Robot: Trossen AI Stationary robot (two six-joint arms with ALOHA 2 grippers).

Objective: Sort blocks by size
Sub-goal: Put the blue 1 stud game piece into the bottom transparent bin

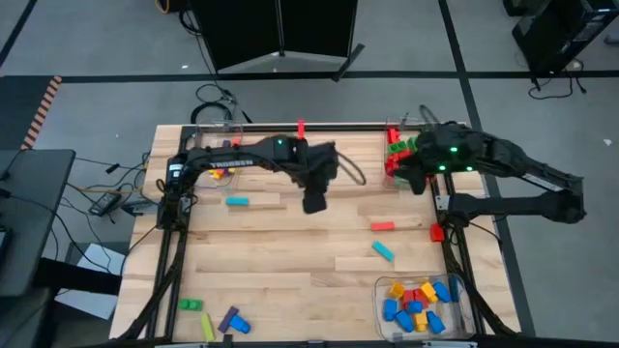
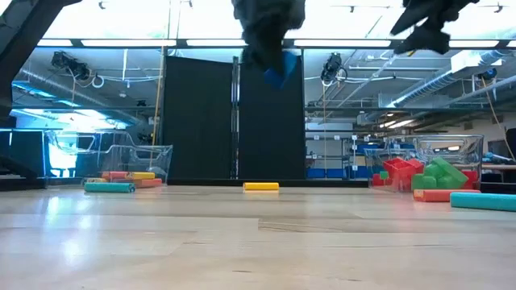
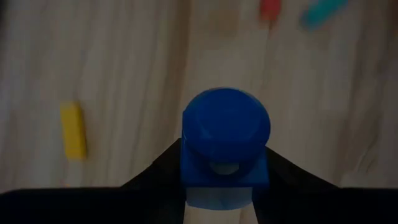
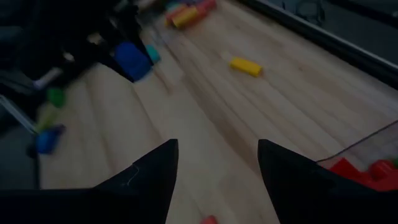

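Observation:
My left gripper (image 1: 314, 200) hangs high over the middle of the table, shut on a small blue block (image 3: 225, 124) with one round stud; the low view shows that block (image 2: 281, 68) far above the boards. My right gripper (image 4: 217, 168) is raised at the far right (image 1: 411, 179), open, with nothing between its fingers. Loose blocks lie flat on the table: a yellow one (image 2: 260, 186), a teal one (image 1: 237, 201), a red one (image 1: 382, 225), another teal one (image 1: 383, 251), and green, yellow and purple ones near the front left corner (image 1: 208, 317). My left gripper pinches the blue block by two opposite sides of its square base (image 3: 186, 171) between its two fingers. The fingers come at it from above, slanting steeply down. The block is lifted clear of the table, and its stud faces back toward the wrist.
A clear bin (image 1: 464, 290) at the near right holds several blue, yellow and red blocks. A bin (image 2: 447, 153) at the far right holds red and green ones, and a bin (image 2: 137, 157) at the far left holds a few more. Bare boards lie between them.

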